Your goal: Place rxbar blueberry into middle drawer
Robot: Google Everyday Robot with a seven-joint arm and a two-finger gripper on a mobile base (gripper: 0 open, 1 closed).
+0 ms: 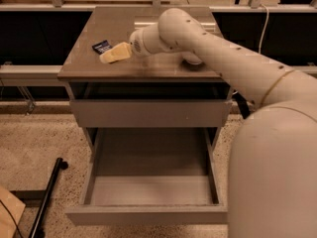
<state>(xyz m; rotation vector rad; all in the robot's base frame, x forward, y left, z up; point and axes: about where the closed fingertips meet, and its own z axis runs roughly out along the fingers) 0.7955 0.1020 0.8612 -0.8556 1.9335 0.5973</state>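
Camera view: glossy brown tabletop (148,71) with square edges. The flat dark-blue foil rxbar blueberry (101,46) lies on its left side, well in from the edge. The pale wedge-shaped gripper (115,53) sits just beside the bar; can't tell if it's apart or together. The middle drawer (148,214) is pulled out below, with thin side walls, a plain flat front and a smooth pale-grey floor open from above.

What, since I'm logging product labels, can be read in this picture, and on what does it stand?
On the bar: pale print on the dark blue wrapper, too blurred to read.
On the hand, beside the bar over the tabletop: no text.
On the drawer: no text.
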